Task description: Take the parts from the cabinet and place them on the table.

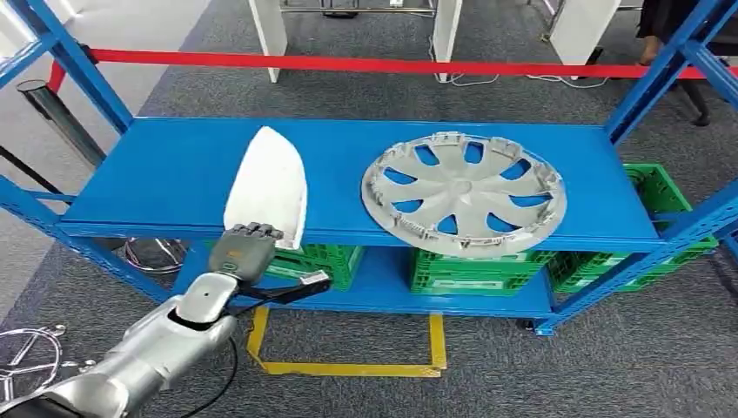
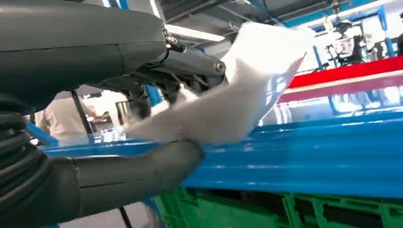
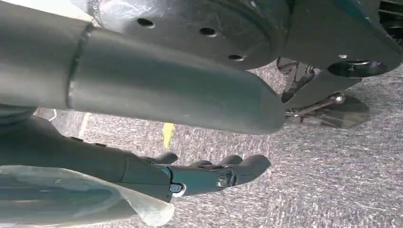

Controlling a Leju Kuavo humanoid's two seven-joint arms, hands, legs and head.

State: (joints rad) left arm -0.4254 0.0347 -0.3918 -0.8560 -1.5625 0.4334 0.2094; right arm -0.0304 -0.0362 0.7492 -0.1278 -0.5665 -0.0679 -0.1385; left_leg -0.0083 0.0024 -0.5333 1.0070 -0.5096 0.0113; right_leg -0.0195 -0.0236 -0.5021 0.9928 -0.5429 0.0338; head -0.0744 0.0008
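Top shelf [image 1: 174,174]: carries the hubcap [image 1: 464,193] on its right half and the white part [image 1: 267,187] on its left half, the two well apart.
White part: tilted up at the shelf's front edge, held from below by the left hand [image 1: 242,252].
Lower shelf [image 1: 383,287]: crates [image 1: 474,270] sit side by side under the top shelf.
Floor [image 1: 609,366]: taped outline [image 1: 348,361] just in front of the rack.
Barrier tape [image 1: 348,64]: runs behind the rack.

Left arm [image 1: 144,357]: silver metal shell in rounded segments, a black cable looping beneath it. Left hand [image 1: 242,251]: grey casing, dark fingers, an orange patch on its back; close up, a grey ribbed cover, thick smooth thumb, small screws at the linkages. Right hand [image 3: 157,137]: thick grey thumb, dark fingers [image 3: 228,172], silver screws, perforated dark casing.
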